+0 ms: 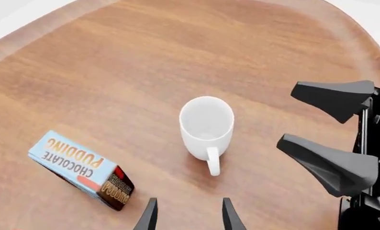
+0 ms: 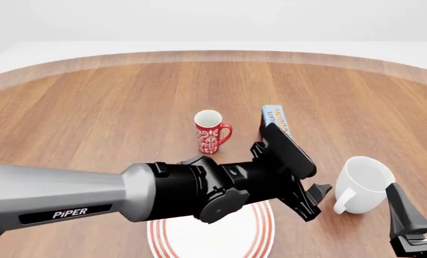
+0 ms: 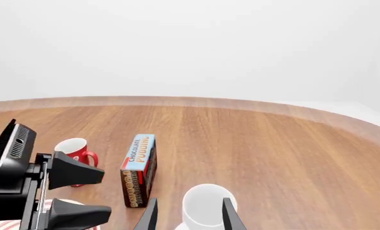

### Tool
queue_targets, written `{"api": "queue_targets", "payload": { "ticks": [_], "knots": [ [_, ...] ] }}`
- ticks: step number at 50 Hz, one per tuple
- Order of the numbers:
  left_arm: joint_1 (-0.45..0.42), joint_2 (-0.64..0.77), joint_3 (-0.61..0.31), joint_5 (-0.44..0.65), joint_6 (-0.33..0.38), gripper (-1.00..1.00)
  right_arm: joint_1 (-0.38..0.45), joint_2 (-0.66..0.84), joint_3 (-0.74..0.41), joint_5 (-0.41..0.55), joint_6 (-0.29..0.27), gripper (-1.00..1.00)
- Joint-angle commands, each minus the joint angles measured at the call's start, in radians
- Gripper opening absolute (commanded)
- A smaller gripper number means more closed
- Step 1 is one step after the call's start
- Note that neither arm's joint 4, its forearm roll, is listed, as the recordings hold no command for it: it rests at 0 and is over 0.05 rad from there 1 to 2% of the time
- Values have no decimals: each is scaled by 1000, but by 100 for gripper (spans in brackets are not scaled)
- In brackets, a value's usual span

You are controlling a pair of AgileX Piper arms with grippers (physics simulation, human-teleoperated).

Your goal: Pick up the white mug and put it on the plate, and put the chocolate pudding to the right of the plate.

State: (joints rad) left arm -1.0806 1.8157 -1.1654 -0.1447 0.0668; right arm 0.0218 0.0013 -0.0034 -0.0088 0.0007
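Note:
The white mug [image 2: 362, 181] stands upright on the table at the right, its handle toward the near side. My left gripper [image 2: 317, 199] hovers open just left of it, empty; its fingertips [image 1: 149, 216] frame the mug [image 1: 206, 125] from a short distance. Open as well, my right gripper [image 2: 420, 210] sits close by on the mug's near right, with the mug [image 3: 205, 206] just ahead of its fingers [image 3: 228, 215]. Behind the mug stands the chocolate pudding [image 2: 274, 119], on edge. My left arm covers much of the plate [image 2: 213, 236] at the near centre.
A red mug [image 2: 212, 131] with a white pattern stands left of the pudding, behind the plate. The left arm [image 2: 91, 196] crosses the near table from the left. The round wooden table [image 2: 113, 102] stretches bare at the far left.

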Motion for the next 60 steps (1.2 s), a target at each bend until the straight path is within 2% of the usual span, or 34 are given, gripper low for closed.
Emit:
{"api": "queue_targets", "payload": {
  "ticks": [1,11,12,40,60],
  "knots": [
    [-1,37,-49,35,13,100,2,0,0,-1,1,100],
    [3,56,-76,60,22,100,2,0,0,-1,1,100],
    [-3,75,-105,83,31,100,2,0,0,-1,0,100],
    [-42,125,-144,118,23,100,2,0,0,-1,0,100],
    [-39,174,-224,169,34,100,2,0,0,-1,0,100]
  ]
}}
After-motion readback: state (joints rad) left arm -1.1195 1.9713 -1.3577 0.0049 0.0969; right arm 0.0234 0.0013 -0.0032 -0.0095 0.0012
